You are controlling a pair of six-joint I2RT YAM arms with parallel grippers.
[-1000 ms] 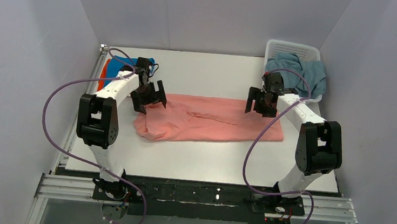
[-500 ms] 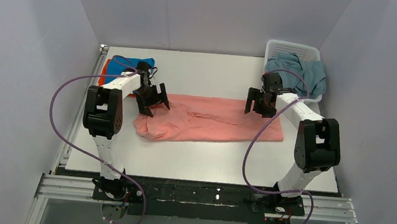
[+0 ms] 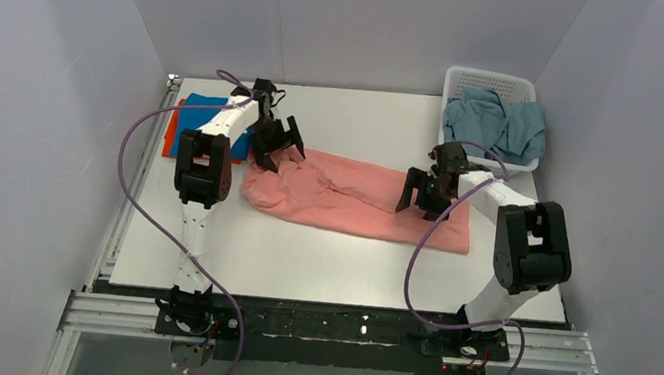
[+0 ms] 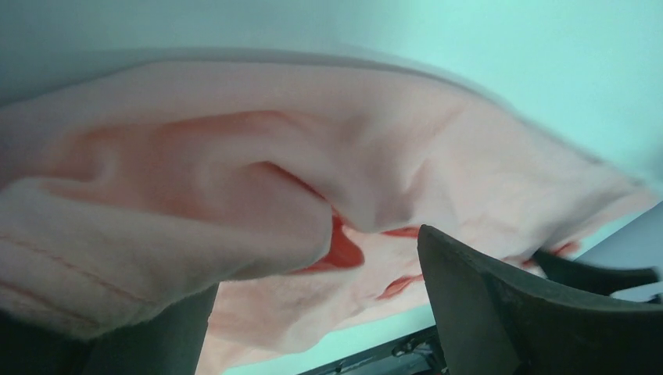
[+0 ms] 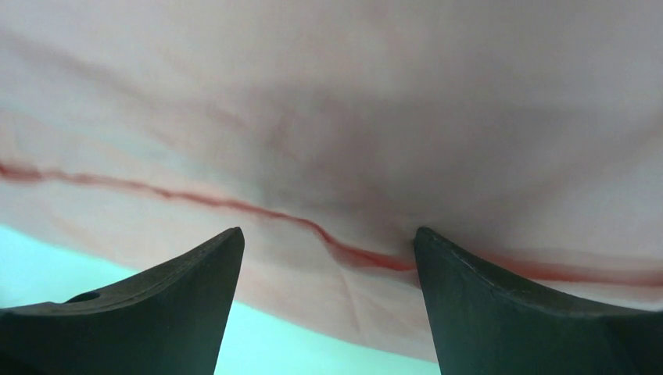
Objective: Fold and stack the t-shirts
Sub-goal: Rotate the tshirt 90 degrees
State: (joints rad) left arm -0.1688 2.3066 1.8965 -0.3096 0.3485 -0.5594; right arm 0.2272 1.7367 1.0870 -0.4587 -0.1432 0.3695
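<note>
The salmon-pink t-shirt [image 3: 354, 208] lies slanted across the middle of the table, bunched at its left end. My left gripper [image 3: 276, 142] is open at that bunched far-left end. In the left wrist view the pink cloth [image 4: 313, 156] lies between the spread fingers [image 4: 508, 312] and drapes over the left one. My right gripper [image 3: 423, 195] is open, low over the shirt's right part. The right wrist view shows flat cloth [image 5: 336, 117] with a seam between the wide fingers [image 5: 156, 305]. The bright blue t-shirt [image 3: 203, 115] lies on the orange one [image 3: 169, 140] at the back left. The grey-blue t-shirt [image 3: 497, 120] lies in the basket.
The white perforated basket [image 3: 492, 79] stands at the back right corner. The blue and orange pile sits close to the left arm's forearm. Purple cables loop from both arms. Grey walls enclose the table on three sides.
My left gripper has swung back and to the right, and the shirt's left end has shifted back with it. My right gripper has moved nearer and slightly left. The shirt now lies slanted.
</note>
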